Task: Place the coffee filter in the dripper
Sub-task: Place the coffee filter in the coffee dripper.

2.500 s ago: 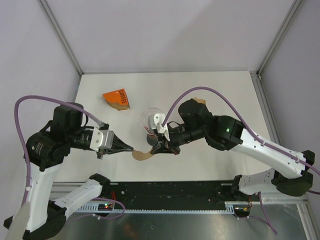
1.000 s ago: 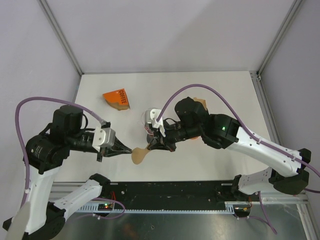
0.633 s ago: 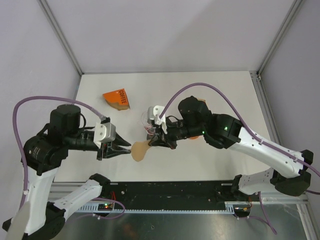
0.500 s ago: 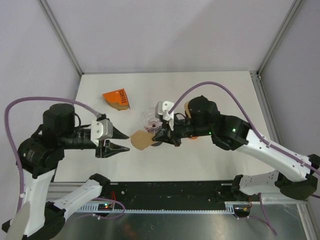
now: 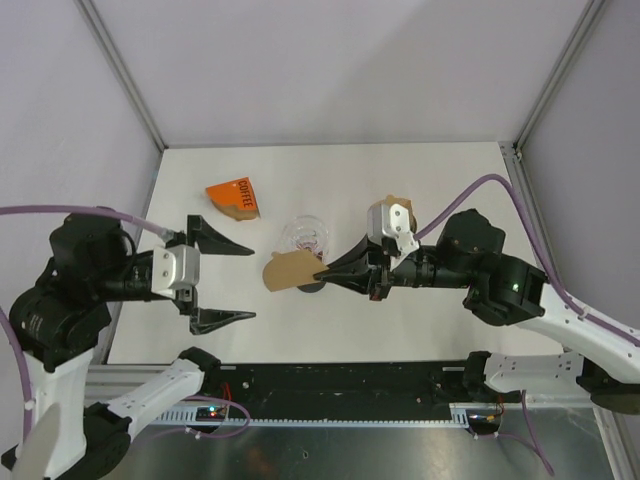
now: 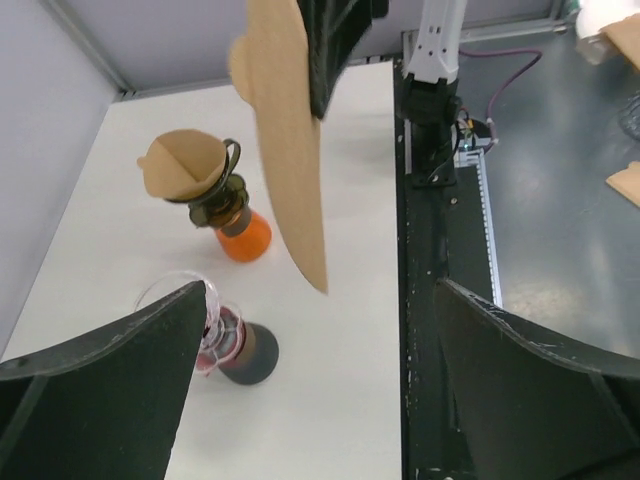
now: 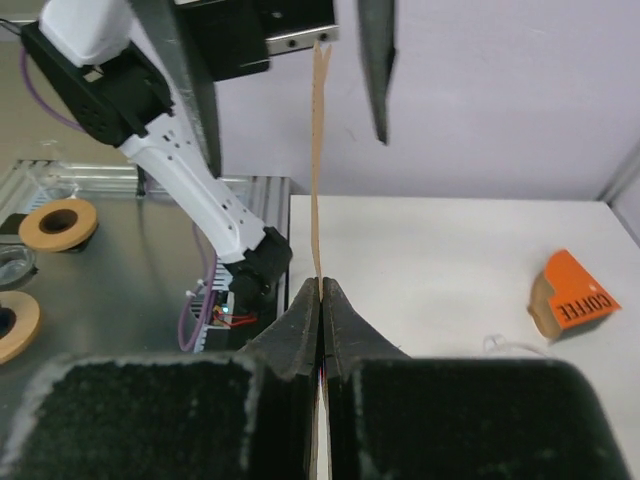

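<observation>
My right gripper (image 5: 325, 272) is shut on one edge of the brown paper coffee filter (image 5: 288, 272) and holds it in the air, just in front of the clear glass dripper (image 5: 305, 236) on its dark base. In the right wrist view the coffee filter (image 7: 318, 150) stands edge-on, pinched in the right gripper (image 7: 320, 287). My left gripper (image 5: 253, 284) is wide open to the left of the filter, apart from it. The left wrist view shows the coffee filter (image 6: 290, 150) hanging above the table, the dripper (image 6: 225, 335) below left, and the left gripper (image 6: 320, 300) empty.
An orange COFFEE box (image 5: 234, 198) lies at the back left. A second dripper on an orange base (image 6: 245, 238), with a filter (image 6: 180, 165) in it, stands to the right of the clear one, partly hidden by the right arm in the top view. The table's near edge meets a black rail (image 5: 330, 385).
My left gripper has let go of the filter, opened wide and risen a little. The right gripper, still shut on the filter, has lifted it and moved right.
</observation>
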Controlling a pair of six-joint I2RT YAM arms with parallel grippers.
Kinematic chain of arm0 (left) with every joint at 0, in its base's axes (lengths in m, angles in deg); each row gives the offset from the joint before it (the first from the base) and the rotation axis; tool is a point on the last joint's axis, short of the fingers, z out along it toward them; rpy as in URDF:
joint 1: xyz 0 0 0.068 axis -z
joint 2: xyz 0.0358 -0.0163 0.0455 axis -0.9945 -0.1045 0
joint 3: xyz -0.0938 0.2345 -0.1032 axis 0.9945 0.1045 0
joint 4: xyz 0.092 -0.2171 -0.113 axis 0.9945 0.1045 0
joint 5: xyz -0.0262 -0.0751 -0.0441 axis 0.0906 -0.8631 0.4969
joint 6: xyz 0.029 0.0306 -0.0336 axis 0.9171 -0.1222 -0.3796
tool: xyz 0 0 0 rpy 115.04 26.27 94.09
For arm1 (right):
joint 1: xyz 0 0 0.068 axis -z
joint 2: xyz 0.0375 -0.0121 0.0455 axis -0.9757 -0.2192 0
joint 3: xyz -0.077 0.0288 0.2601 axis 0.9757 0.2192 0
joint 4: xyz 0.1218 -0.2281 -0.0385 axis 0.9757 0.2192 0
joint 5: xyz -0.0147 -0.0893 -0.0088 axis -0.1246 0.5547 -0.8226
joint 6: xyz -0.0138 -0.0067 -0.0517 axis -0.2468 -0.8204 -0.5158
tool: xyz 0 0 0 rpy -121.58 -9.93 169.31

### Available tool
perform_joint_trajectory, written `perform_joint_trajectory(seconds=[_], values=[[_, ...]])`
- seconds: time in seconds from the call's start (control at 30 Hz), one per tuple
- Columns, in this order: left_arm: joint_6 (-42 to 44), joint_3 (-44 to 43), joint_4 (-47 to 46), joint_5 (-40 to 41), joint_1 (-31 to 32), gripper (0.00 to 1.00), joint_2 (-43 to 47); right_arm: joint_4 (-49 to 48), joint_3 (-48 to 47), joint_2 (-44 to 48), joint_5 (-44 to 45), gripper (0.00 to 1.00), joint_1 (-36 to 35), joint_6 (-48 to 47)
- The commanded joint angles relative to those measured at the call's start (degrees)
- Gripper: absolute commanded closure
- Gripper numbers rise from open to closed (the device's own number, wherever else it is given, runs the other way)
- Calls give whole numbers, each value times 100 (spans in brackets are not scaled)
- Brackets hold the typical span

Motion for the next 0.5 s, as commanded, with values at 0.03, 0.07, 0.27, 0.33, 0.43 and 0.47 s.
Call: perform_joint_trajectory(seconds=[0.03,0.07,0.27,0.33,0.43,0.47], values=[[-81,-378,-262,-791,32,0,-371,-816,50,-54,-93,100,-230,-25],[-71,-374,-262,-868,32,0,-384,-860,50,-61,-111,100,-251,-23],[89,220,-263,-1788,33,29,-360,-1126,50,-200,-169,100,-305,-26],[130,350,-267,-1833,28,55,-365,-1219,50,-265,-251,100,-306,-25],[130,211,-268,-1729,34,87,-395,-1207,45,-322,-290,100,-306,-37],[109,148,-265,-1663,33,94,-409,-1170,48,-335,-267,100,-302,-47]])
